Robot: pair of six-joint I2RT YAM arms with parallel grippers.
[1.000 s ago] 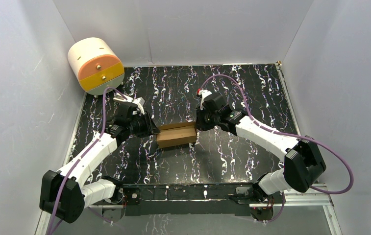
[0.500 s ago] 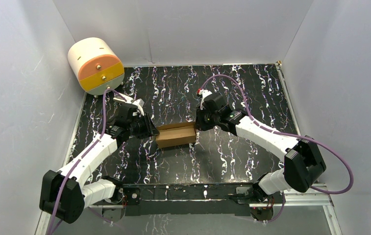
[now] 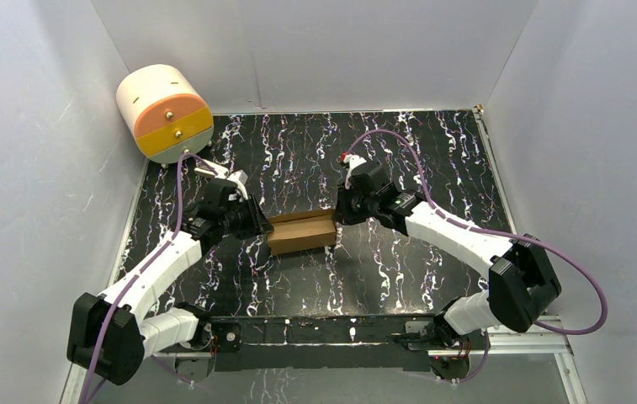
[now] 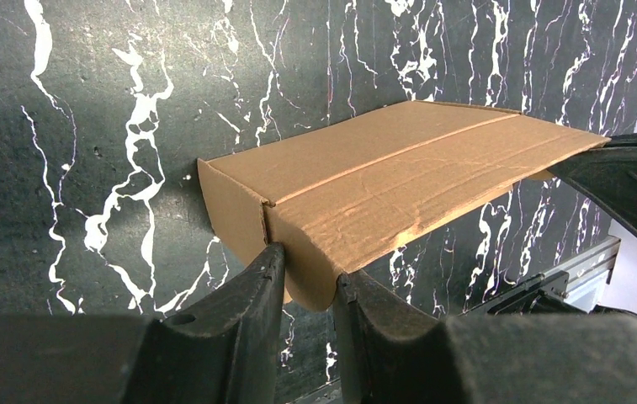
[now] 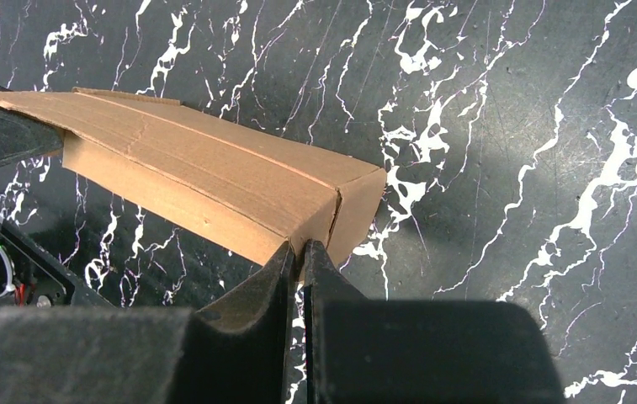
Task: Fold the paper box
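The paper box point(image 3: 302, 231), held up above the middle of the desk point(image 3: 432, 151), is clamped at its ends by the left gripper point(image 4: 308, 286) and the right gripper point(image 5: 300, 252), so the end flaps are best creased with both grips kept level.

Bright, even light from above; soft shadows; wrist-view foregrounds slightly blurred

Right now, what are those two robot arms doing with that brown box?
They are folding a paper box together. The left pincer nips a rounded flap at one end, and the right pincer pinches a thin edge at the other end. The box is above the middle of the black table; the round drawer unit stands apart in the far left corner.
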